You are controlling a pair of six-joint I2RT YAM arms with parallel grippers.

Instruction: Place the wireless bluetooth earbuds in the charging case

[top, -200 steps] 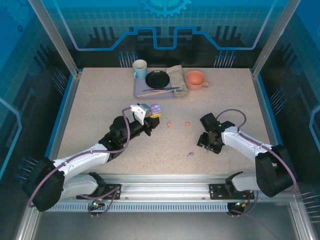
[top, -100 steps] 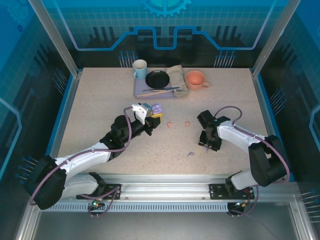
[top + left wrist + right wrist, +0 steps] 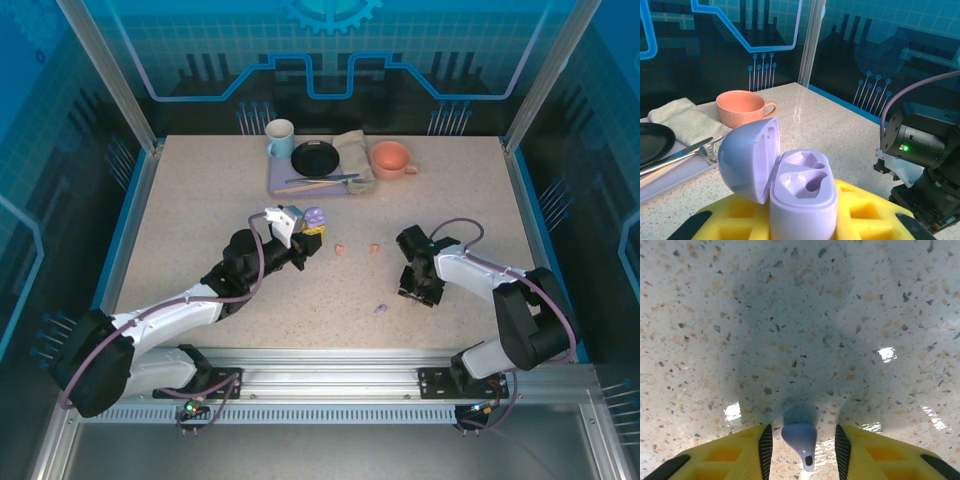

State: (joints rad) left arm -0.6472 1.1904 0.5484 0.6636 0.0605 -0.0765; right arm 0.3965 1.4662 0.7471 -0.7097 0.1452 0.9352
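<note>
My left gripper (image 3: 303,238) is shut on the lilac charging case (image 3: 313,217), held above the table's middle with its lid swung open. In the left wrist view the charging case (image 3: 801,192) shows both sockets bare. Two salmon-pink earbuds (image 3: 340,248) (image 3: 374,245) lie right of it. A lilac earbud (image 3: 380,308) lies nearer the front. My right gripper (image 3: 418,290) points down at the table. Its yellow fingers (image 3: 740,450) straddle another lilac earbud (image 3: 799,432), with a gap on each side, so it is open.
At the back stand a pale blue mug (image 3: 280,138), a black plate (image 3: 316,158) and cutlery on a lilac mat (image 3: 300,186), a beige napkin (image 3: 355,152) and a salmon cup (image 3: 391,158). Blue walls and metal posts ring the table.
My right gripper has shifted a little left and its jaws have narrowed around the lilac earbud. The left arm and the case have stayed put.
</note>
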